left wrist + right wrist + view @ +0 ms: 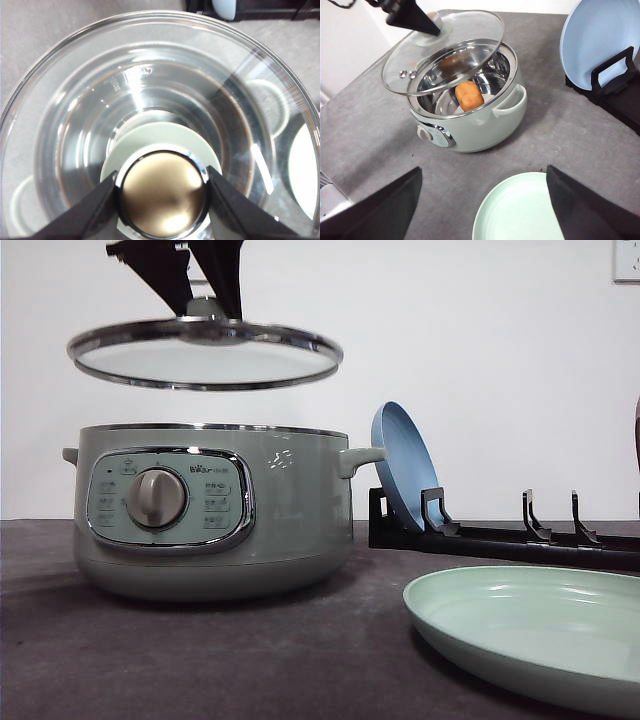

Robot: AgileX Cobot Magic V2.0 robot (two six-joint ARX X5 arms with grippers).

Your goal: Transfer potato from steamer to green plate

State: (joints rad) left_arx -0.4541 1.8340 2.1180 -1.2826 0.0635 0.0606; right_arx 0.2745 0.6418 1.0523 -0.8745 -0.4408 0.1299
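Note:
The sage-green steamer (290,510) stands at the left of the table with its pot uncovered. My left gripper (207,308) is shut on the knob of the glass lid (205,355), holding it level a little above the pot. In the left wrist view, the fingers (95,210) clamp the brass-coloured knob. The orange-brown potato (469,95) lies on the steamer's (485,130) floor, partly under the raised lid (455,40). The green plate (520,210) lies flat on the table to the right of the steamer. My right gripper (484,172) hovers open above it, holding nothing.
A blue plate (400,465) stands on edge in a black dish rack (500,538) behind the green plate (540,635). The rack has further upright posts to the right. Grey table cloth lies bare between the steamer and the green plate.

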